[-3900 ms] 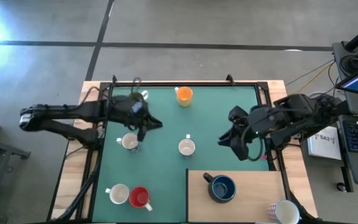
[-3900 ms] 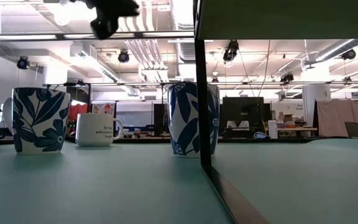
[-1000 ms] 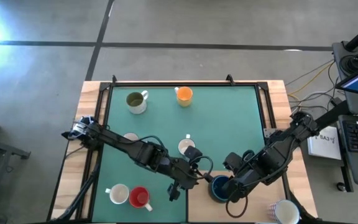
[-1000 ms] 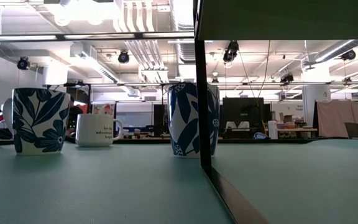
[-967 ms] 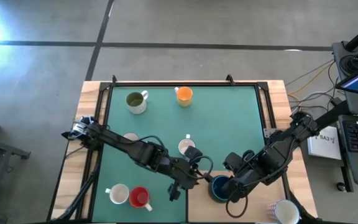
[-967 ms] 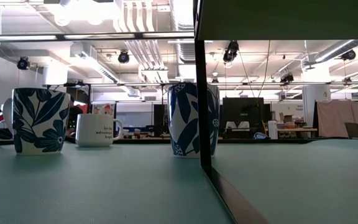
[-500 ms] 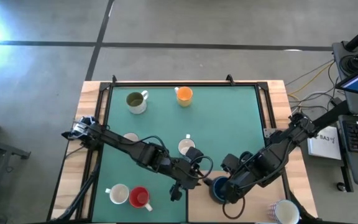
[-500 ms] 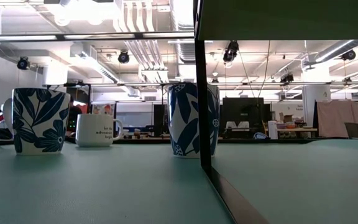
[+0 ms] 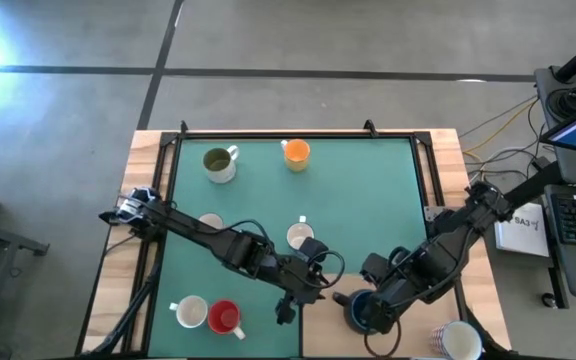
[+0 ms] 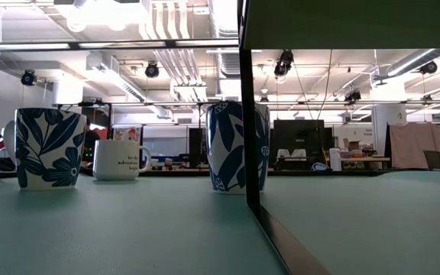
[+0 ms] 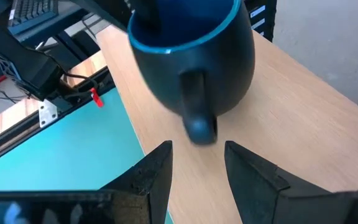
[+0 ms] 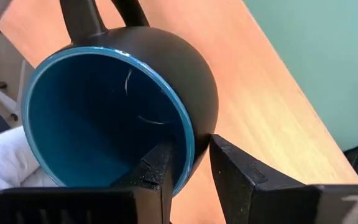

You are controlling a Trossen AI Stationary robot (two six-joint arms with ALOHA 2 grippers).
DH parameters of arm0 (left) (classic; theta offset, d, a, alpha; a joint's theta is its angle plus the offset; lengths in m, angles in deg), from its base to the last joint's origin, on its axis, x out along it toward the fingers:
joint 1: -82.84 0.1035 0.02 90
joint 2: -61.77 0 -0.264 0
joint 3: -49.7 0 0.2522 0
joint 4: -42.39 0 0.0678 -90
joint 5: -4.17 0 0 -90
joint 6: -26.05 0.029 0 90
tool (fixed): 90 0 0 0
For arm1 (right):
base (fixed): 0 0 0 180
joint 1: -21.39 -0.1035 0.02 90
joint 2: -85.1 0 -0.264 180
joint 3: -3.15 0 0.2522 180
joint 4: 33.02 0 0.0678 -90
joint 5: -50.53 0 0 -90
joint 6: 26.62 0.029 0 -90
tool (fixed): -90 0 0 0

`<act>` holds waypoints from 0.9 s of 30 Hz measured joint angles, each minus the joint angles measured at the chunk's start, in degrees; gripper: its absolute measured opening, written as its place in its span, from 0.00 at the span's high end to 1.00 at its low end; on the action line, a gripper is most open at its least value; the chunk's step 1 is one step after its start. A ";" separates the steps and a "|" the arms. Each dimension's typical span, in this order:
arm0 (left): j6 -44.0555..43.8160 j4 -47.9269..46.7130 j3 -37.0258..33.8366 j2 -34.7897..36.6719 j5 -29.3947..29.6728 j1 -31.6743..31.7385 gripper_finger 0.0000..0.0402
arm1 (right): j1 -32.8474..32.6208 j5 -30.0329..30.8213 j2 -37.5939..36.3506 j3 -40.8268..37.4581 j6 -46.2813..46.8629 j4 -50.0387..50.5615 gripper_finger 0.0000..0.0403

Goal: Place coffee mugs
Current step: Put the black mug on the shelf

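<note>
The dark blue mug [image 9: 358, 312] is held above the wooden board [image 9: 413, 292] at the table's near right. In the left wrist view the dark blue mug [image 11: 191, 56] looks tilted. My right gripper [image 9: 370, 308] is shut on its rim. My left gripper [image 9: 330, 296] is open just to the mug's left. Its fingers stand either side of the handle's [image 11: 197, 118] outer end without clearly touching it. Olive-inside mug [image 9: 218, 162], orange mug [image 9: 295, 152], white mugs [image 9: 299, 237] [image 9: 190, 312] and red mug [image 9: 225, 317] rest on their bases on the green mat. My right gripper pinches the dark blue mug's wall at the rim [image 12: 188, 140], on the side opposite the handle [image 12: 82, 15]. One finger [image 12: 160, 165] is inside the cup and one finger [image 12: 235, 165] is outside. The mug tilts in the hold above the wooden board.
Another white mug [image 9: 208, 226] sits partly under my left arm, and one more white mug [image 9: 460, 341] sits at the near right corner. The low view shows two blue-leaf mugs [image 10: 48, 147] [image 10: 235, 145] and a white lettered mug [image 10: 121, 159]. The mat's far right [image 9: 378, 190] is bare.
My right gripper has carried the dark blue mug a little toward the table's near edge, across the board. My left arm has stayed almost still, beside the handle.
</note>
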 joint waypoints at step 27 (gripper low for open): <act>-1.68 3.21 0.00 0.00 1.55 0.00 0.68 | -7.12 -4.17 -3.18 0.02 9.49 3.75 0.79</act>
